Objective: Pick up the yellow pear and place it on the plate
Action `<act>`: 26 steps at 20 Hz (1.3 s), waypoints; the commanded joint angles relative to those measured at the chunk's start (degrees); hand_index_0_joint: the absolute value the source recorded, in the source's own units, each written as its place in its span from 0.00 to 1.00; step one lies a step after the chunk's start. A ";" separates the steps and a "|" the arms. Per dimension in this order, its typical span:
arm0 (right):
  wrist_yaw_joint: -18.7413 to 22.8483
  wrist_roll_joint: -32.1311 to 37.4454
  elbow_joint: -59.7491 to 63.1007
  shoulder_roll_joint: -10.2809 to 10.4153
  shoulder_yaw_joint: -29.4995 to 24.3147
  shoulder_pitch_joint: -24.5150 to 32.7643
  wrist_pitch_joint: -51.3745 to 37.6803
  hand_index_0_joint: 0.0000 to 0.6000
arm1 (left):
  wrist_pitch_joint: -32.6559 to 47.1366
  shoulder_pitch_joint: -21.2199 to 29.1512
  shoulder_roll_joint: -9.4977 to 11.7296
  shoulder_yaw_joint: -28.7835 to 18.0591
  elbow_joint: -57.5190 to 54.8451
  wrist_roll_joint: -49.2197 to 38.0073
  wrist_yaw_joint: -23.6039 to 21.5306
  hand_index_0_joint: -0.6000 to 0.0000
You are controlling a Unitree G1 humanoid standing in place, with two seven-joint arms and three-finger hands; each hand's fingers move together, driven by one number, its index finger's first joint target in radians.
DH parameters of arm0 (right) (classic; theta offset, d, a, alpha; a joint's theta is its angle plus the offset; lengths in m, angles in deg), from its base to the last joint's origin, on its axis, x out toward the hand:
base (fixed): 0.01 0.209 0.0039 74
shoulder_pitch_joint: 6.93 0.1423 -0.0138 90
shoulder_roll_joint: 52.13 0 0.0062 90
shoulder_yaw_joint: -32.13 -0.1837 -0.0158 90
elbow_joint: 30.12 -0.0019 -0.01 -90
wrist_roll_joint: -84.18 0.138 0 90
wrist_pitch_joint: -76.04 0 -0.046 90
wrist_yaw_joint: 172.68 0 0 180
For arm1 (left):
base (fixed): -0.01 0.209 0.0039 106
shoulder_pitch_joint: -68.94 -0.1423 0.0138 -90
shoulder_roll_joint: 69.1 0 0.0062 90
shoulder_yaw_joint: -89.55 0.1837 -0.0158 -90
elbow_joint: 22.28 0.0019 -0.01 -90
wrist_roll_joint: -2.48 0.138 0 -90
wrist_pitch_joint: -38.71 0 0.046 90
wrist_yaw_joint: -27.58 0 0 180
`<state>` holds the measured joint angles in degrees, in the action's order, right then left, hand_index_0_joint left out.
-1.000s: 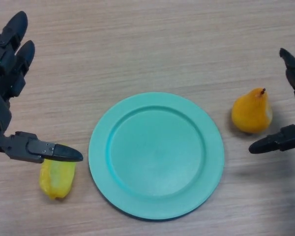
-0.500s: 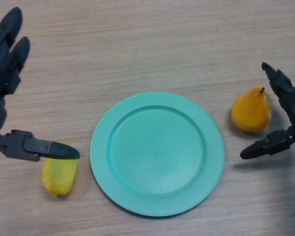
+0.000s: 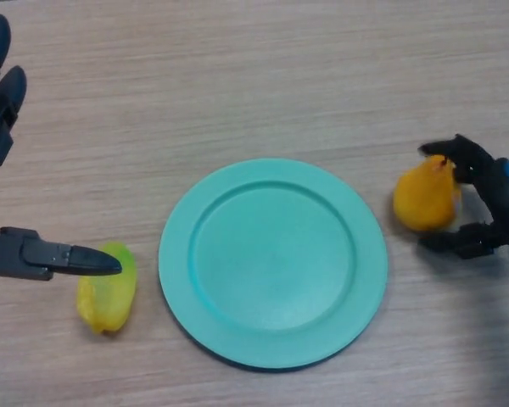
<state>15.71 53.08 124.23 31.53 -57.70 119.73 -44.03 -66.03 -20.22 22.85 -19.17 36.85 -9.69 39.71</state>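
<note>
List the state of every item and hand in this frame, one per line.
Yellow pear: on the table right of the plate, stem up, right hand closing round it.
Plate: flat on the table, nothing on it.
Yellow-green fruit: lying on the table, left of the plate.
Right hand: curled round the pear.
Left hand: open, above the yellow-green fruit.

I see a light wood-grain tabletop (image 3: pixel 263 76) with three things lying directly on it. A round teal plate (image 3: pixel 273 263) sits in the middle, nothing on it. To my right of it, just apart from the rim, lies the yellow pear (image 3: pixel 425 199). On my left, near the plate's edge, lies a yellow-green fruit (image 3: pixel 107 288).
</note>
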 commanded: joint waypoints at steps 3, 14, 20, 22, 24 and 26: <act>9.73 0.93 -4.69 -4.53 -3.15 4.86 -3.71 1.00 | 6.78 1.43 2.39 -4.40 -2.00 1.56 -0.97 1.00; -8.45 33.46 -49.80 4.42 -5.84 -6.88 26.21 1.00 | 6.05 1.66 2.24 -3.79 -1.53 1.02 -0.72 1.00; -7.92 29.07 -66.65 10.22 1.24 -14.89 35.55 1.00 | 7.05 1.44 2.16 -3.65 -0.53 1.44 -0.45 1.00; -7.51 28.05 -68.15 11.15 4.05 -17.29 35.51 1.00 | 6.92 1.22 2.05 -3.35 -0.39 1.66 -0.25 1.00; -6.85 24.65 -68.90 11.38 7.29 -19.53 34.09 1.00 | 6.73 1.23 2.12 -3.38 -0.19 1.92 0.16 1.00; -6.09 22.51 -70.22 11.44 10.45 -21.61 33.54 1.00 | 6.60 1.40 2.19 -3.45 0.12 1.84 0.16 1.00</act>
<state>7.02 75.18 58.14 43.44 -44.92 95.56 -3.20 -66.02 -20.42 22.83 -19.31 39.74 -8.09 40.12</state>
